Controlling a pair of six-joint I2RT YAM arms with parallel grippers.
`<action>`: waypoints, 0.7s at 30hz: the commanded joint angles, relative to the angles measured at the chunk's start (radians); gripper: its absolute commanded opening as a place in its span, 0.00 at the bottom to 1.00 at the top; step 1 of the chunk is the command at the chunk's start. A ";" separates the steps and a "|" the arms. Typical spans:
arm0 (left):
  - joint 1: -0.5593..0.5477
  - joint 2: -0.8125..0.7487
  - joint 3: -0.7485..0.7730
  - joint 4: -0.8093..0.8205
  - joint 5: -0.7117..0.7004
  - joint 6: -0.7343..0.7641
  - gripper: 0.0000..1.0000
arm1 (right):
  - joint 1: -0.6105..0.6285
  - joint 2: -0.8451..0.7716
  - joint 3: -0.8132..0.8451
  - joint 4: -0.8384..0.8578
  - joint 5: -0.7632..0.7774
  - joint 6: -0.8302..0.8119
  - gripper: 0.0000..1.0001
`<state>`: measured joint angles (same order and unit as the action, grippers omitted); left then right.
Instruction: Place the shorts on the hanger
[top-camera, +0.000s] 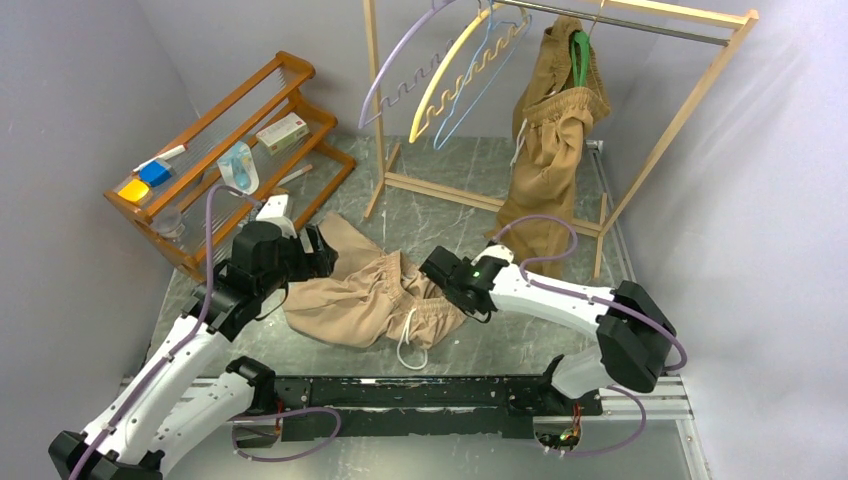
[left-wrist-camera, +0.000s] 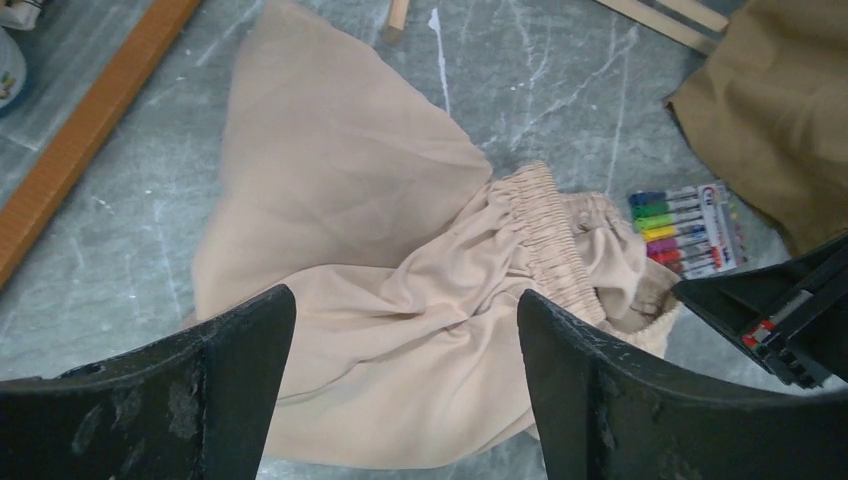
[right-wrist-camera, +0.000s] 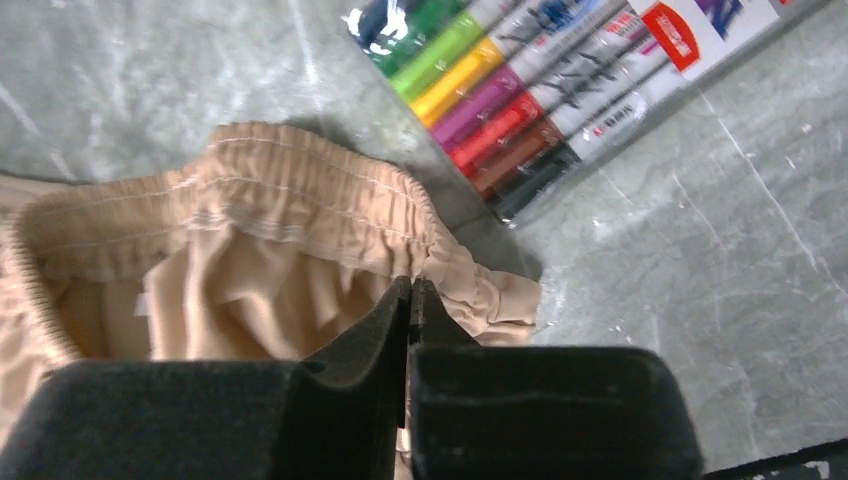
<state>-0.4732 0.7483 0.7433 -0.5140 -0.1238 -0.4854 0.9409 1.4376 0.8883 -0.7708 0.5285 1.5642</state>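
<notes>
The light tan shorts (top-camera: 360, 300) lie crumpled on the grey table between the two arms, their white drawstring (top-camera: 410, 345) trailing toward the near edge. My right gripper (right-wrist-camera: 410, 292) is shut on the gathered waistband (right-wrist-camera: 300, 190) at the shorts' right end, with fabric pinched between the pads. My left gripper (left-wrist-camera: 405, 340) hangs open well above the shorts (left-wrist-camera: 380, 230), over a leg, and nothing is between its fingers (left-wrist-camera: 235, 350). The light-blue hanger (top-camera: 487, 75) hangs by its hook from the rail at the back.
A lilac hanger (top-camera: 400, 60) and a yellow hanger (top-camera: 448, 85) hang beside the blue one on the wooden rack (top-camera: 690, 110). Darker brown shorts (top-camera: 545, 160) hang there on a green hanger. A marker pack (right-wrist-camera: 540, 90) lies by the waistband. A wooden shelf (top-camera: 215, 120) stands at back left.
</notes>
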 joint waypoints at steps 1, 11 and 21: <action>-0.005 0.008 0.049 0.007 0.076 -0.087 0.84 | -0.001 -0.068 0.049 0.079 0.105 -0.185 0.00; -0.005 0.104 0.111 0.034 0.160 -0.166 0.78 | 0.011 -0.328 -0.046 0.614 -0.262 -1.004 0.00; -0.003 0.135 0.200 -0.062 0.122 -0.187 0.74 | 0.024 -0.410 0.059 0.673 -0.633 -1.304 0.00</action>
<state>-0.4732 0.9005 0.9447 -0.5499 -0.0074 -0.6476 0.9585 1.0740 0.9318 -0.1719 0.0914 0.4187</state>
